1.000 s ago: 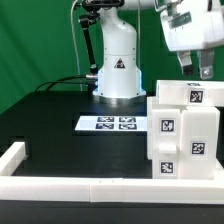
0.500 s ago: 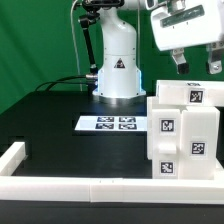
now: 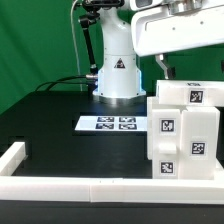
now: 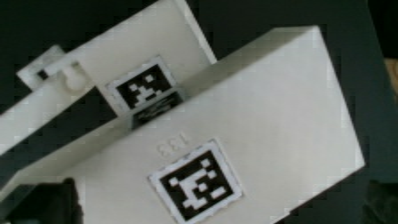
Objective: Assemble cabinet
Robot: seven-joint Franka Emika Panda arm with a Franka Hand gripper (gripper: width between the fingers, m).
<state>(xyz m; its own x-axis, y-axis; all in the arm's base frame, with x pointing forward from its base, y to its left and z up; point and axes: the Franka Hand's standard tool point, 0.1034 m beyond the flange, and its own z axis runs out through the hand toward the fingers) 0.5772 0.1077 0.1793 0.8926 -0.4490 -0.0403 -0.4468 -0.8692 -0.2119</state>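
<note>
Your gripper [image 3: 163, 68] hangs directly above the cabinet [image 3: 182, 130], toward its far-left corner in the exterior view. Cabinet stands upright, so come straight down. Fingers are parted; nothing visibly held.

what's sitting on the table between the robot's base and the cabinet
In the exterior view, only the marker board lies on the black table in front of the robot's base, just off the cabinet. Otherwise that stretch is bare.

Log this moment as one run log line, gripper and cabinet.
gripper: above cabinet, holding nothing, open | cabinet: upright on table, exterior view's right | marker board: flat on table
</note>
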